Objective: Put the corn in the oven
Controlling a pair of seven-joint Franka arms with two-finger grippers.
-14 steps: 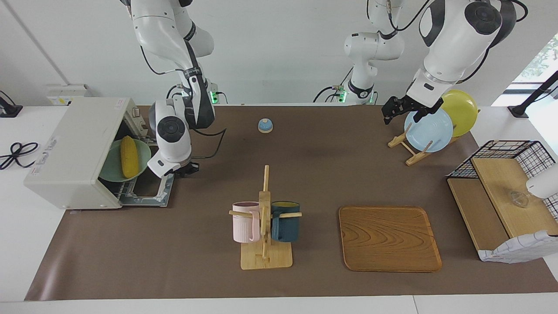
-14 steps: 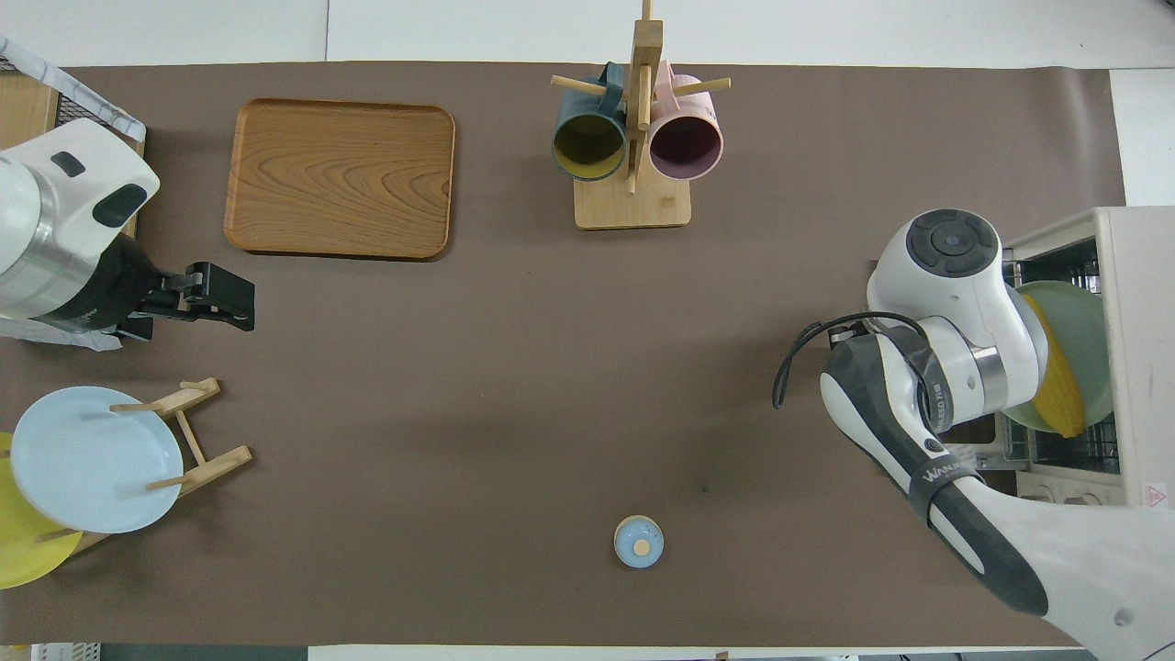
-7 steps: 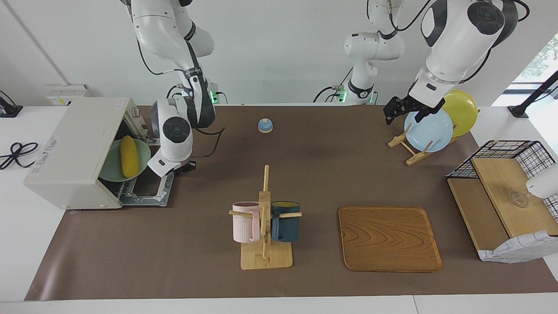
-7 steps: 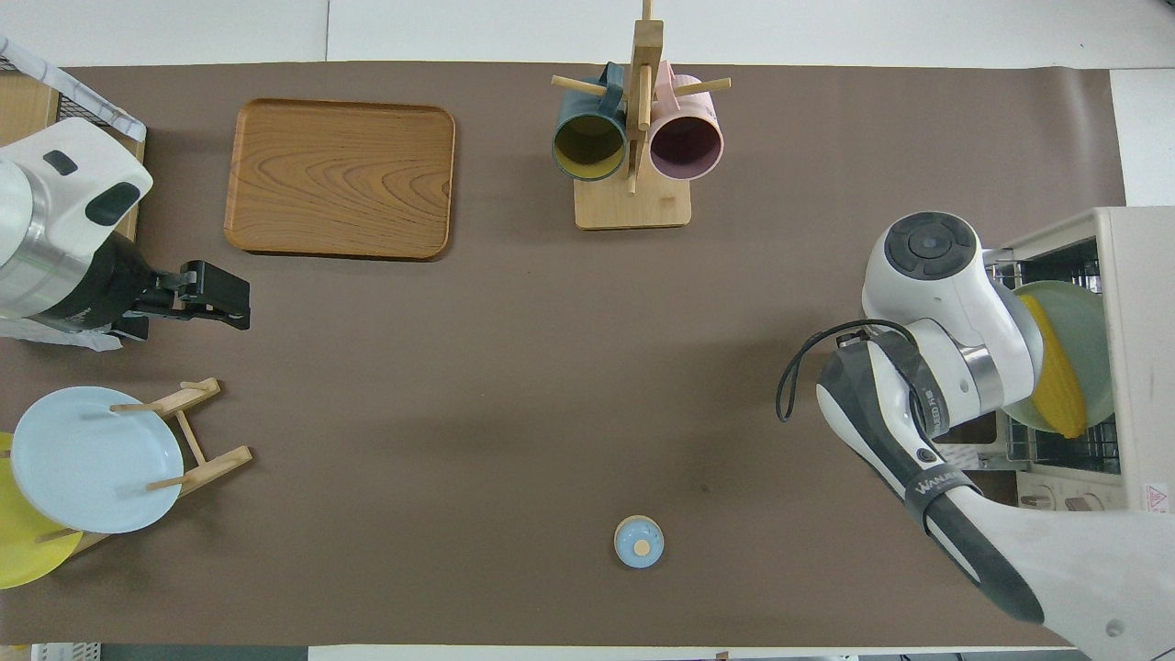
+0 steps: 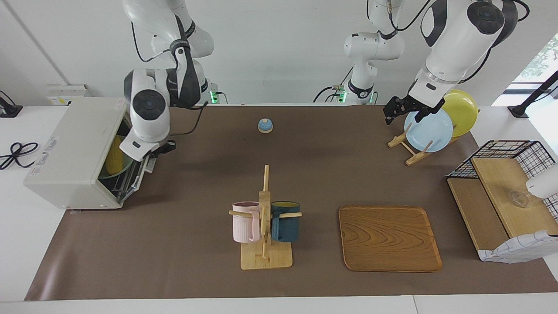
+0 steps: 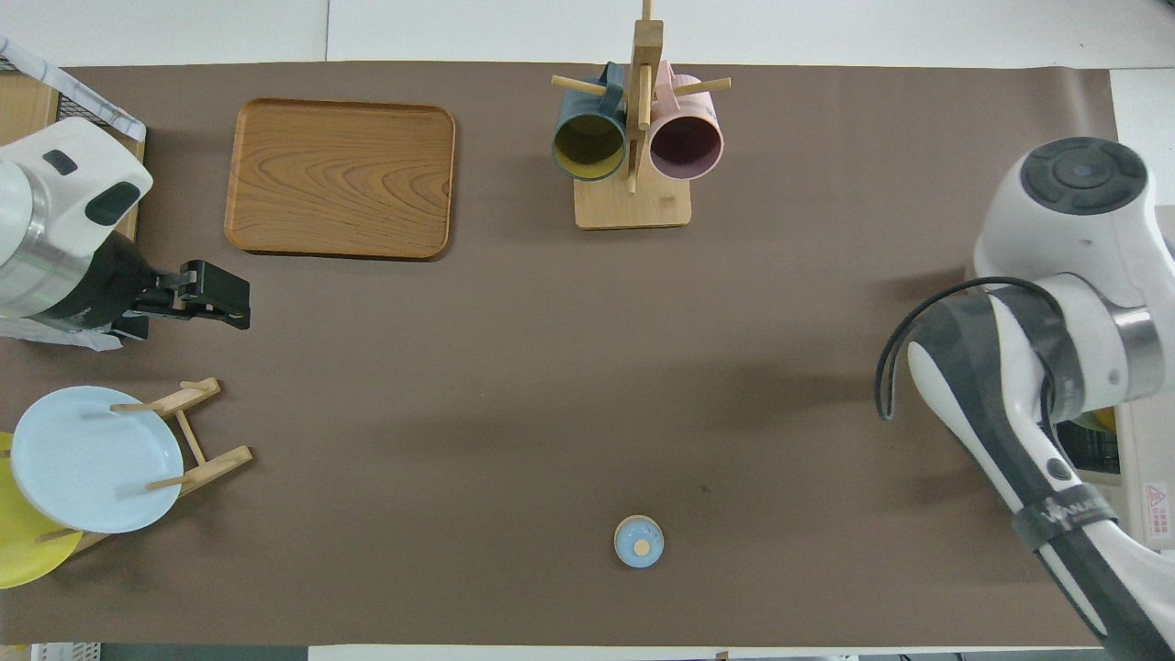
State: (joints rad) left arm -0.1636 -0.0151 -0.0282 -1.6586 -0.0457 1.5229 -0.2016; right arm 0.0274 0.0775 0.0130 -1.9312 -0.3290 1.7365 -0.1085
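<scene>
The off-white oven [image 5: 74, 146] stands at the right arm's end of the table. Its glass door [image 5: 134, 176] is swung up and stands about half open. Through the gap I see the yellow corn [image 5: 113, 158] lying on a green plate [image 5: 125, 164] inside. My right gripper [image 5: 163, 148] is at the raised door's top edge, by the handle. In the overhead view the right arm [image 6: 1056, 367] hides the corn and most of the oven [image 6: 1152, 477]. My left gripper [image 5: 394, 110] waits in the air over the plate rack; it also shows in the overhead view [image 6: 216, 296].
A small blue bell [image 5: 265, 125] sits near the robots. A mug stand [image 5: 265, 218] with a pink and a dark mug, and a wooden tray [image 5: 388, 237], lie farther out. A rack with a blue plate [image 5: 429, 130] and a yellow plate, and a wire shelf [image 5: 505, 192], are at the left arm's end.
The right arm has swung up and toward the oven. The door has gone from lying flat open to about half raised, with the corn and plate still partly in view. The left arm has barely moved.
</scene>
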